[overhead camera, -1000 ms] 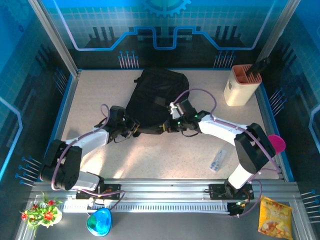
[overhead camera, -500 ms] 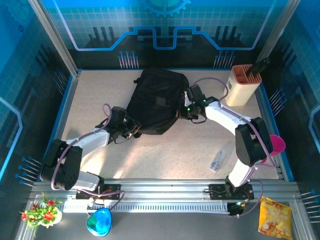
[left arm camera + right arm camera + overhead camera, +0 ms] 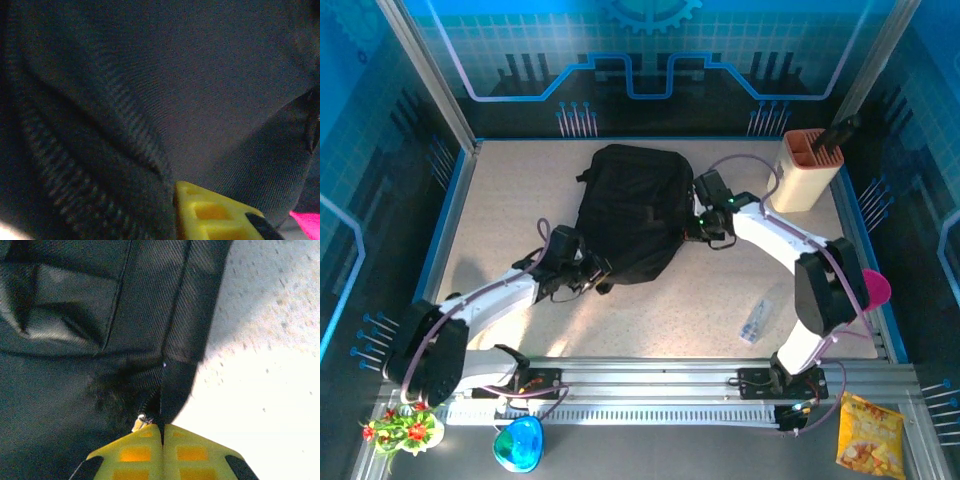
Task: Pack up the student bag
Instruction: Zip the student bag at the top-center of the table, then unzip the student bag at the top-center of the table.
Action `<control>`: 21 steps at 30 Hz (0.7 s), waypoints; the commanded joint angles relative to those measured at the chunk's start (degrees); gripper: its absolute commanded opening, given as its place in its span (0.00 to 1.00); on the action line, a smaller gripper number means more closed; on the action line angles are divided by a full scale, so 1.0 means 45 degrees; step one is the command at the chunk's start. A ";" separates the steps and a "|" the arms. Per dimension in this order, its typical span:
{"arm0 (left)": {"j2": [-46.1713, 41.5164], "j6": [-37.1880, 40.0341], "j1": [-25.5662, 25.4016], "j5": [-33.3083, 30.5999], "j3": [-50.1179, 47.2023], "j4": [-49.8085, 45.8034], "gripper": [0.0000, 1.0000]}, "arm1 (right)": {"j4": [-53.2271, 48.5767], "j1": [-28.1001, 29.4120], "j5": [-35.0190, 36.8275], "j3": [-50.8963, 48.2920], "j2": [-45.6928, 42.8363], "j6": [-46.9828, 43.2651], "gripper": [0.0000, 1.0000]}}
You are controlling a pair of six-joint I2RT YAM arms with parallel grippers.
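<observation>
The student bag [image 3: 628, 205] lies on the table [image 3: 505, 205], centre toward the far side; right gripper [image 3: 162, 430] is clamped tight on the zipper pull at the bag's right edge, left gripper [image 3: 600, 280] presses into its near-left corner, jaw opening not discernible.

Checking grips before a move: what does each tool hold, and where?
Right tool pinches the student bag by the zipper pull at its edge. Left tool lies against the bag's fabric; a hold cannot be told.
</observation>
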 commanded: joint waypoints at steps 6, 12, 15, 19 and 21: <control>-0.1729 0.2274 -0.0412 -0.1634 0.1590 -0.5056 0.59 | 0.0873 -0.0641 -0.0232 -0.2268 -0.2457 0.0526 0.27; -0.0529 0.4164 -0.0444 -0.1802 0.4255 -0.4491 0.64 | 0.2105 -0.0949 -0.0969 -0.1590 -0.2962 0.0562 0.64; 0.0890 0.5091 -0.0815 -0.1966 0.5930 -0.4173 0.66 | 0.2601 -0.1302 -0.1143 -0.1623 -0.3292 0.0747 0.72; 0.3158 0.6404 -0.1552 -0.2545 0.8305 -0.4090 0.66 | 0.3406 -0.1908 -0.1478 -0.2353 -0.3965 0.0962 0.79; 0.4279 0.6969 -0.1915 -0.3031 0.9534 -0.4350 0.66 | 0.3604 -0.2275 -0.1666 -0.2744 -0.4214 0.1088 0.81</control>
